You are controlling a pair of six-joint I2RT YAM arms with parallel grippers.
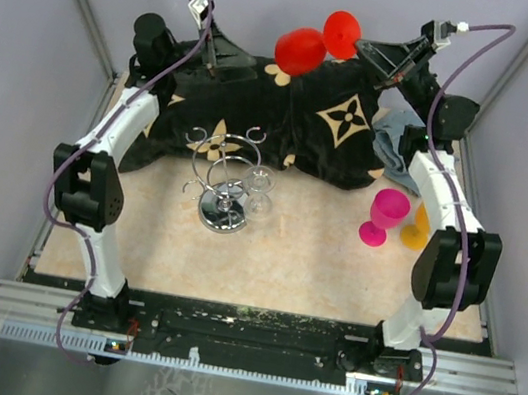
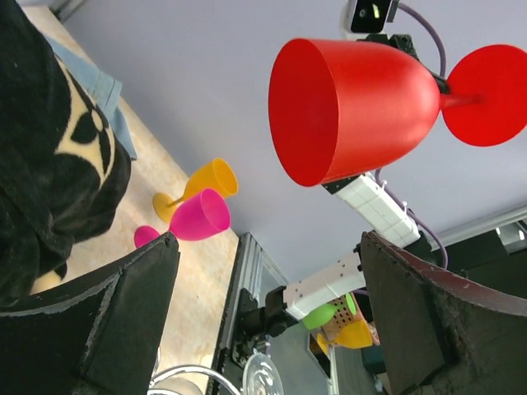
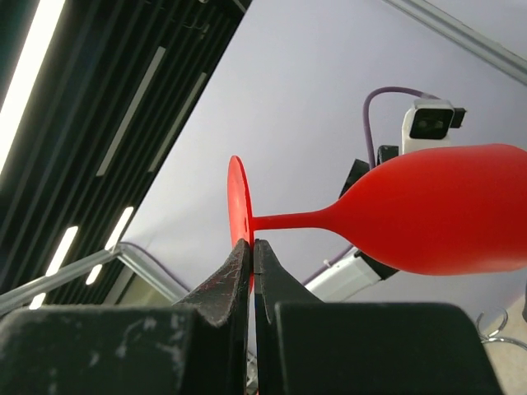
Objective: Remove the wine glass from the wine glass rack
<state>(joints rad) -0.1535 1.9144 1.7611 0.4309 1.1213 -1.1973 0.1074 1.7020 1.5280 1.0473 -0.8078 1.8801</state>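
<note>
Wine glass rack (image 1: 225,187) stands left of centre on the tan table (image 1: 314,262), upright on its mirrored disc base. A clear glass (image 1: 258,189) is at its right side; you can't tell whether it hangs on an arm or just touches. Behind the rack, over the black patterned cloth (image 1: 289,110), your left gripper (image 1: 211,65) has its fingers (image 2: 123,321) spread wide, holding nothing. Red wine glass (image 1: 301,50) is off the rack, in the air right of that gripper, lying sideways, mouth toward the left wrist. Right gripper (image 3: 252,255) is pinched on the rim of its foot disc. Pink glass (image 1: 383,215) and orange glass (image 1: 416,228) sit far right on the table.
</note>
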